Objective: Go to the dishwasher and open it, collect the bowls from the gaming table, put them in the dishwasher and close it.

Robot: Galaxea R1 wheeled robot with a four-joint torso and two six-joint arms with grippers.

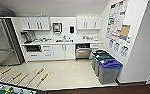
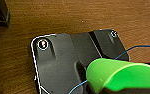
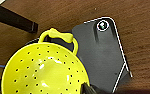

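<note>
The dishwasher (image 1: 83, 51) stands at the far wall under the white counter (image 1: 53, 42), right of the sink, its steel door ajar at the top with a dark gap showing above it. A bright green bowl (image 2: 121, 76) rides close under the left wrist and a yellow bowl (image 3: 44, 71), pierced with small holes and with a looped handle, under the right, both over brown wood-grain floor, though I cannot tell how the fingers of either gripper stand. The kitchenette has a pale floor (image 1: 66, 72), white cabinets (image 1: 37, 23), a steel fridge (image 1: 3, 42) at the left, lidded bins (image 1: 107, 67) at the right under posters (image 1: 117, 20), and table-football rods (image 1: 21, 78) near left.
</note>
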